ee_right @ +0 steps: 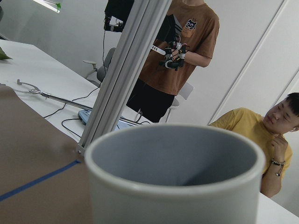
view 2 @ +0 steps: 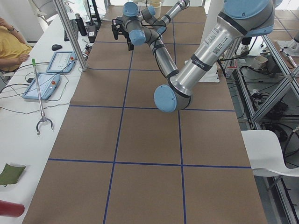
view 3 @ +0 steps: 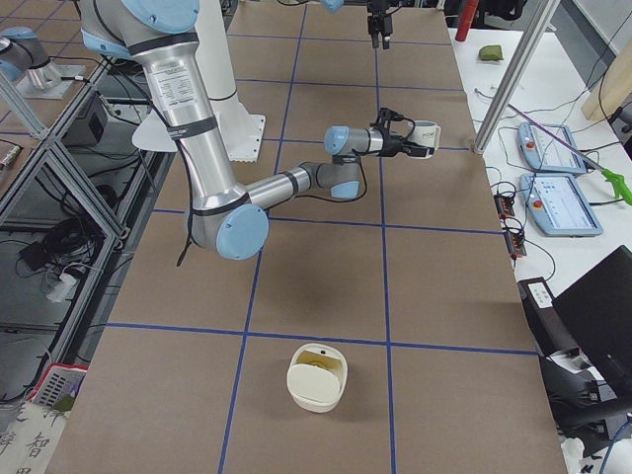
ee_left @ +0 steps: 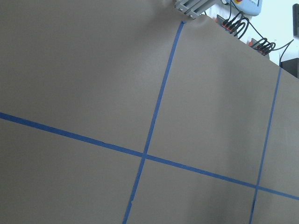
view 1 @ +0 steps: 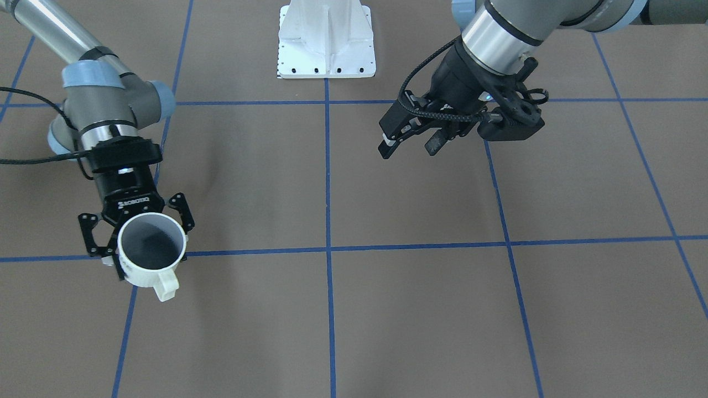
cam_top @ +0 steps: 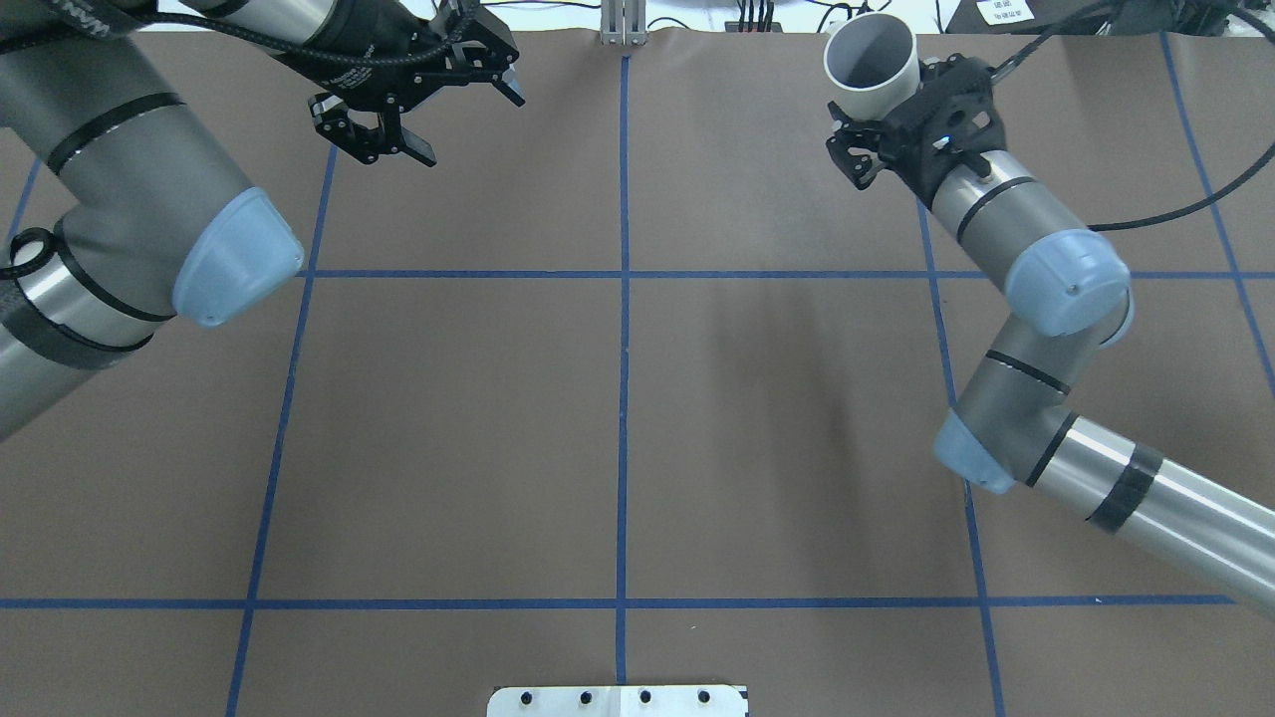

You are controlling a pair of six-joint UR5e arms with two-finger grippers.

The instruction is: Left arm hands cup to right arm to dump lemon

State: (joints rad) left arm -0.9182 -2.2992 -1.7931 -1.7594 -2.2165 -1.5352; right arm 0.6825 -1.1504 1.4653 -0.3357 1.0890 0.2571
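Right gripper closed on the cup, fingers clamped on opposite sides of the white wall, ROBOTIQ body just behind it. Cup sits lower left in the front-facing view, held off the table, with its grey inside toward the camera and its squarish handle sticking out on the side away from the gripper. In the overhead view the cup is at the top right, near the table's far edge, mouth up. In the right-side view it is at mid-right of the frame, black lettering on its side, too small to read there. The lower middle of the right wrist view is filled by the cup's rim and grey inside. Left gripper is at upper right of the front-facing view, fingers spread well apart, nothing between them, hanging above the table, well apart from the cup. Overhead it is at the top left. Left wrist view shows mostly brown table and blue tape lines. A white container stands on the table at lower centre of the right-side view, with something yellowish inside it.
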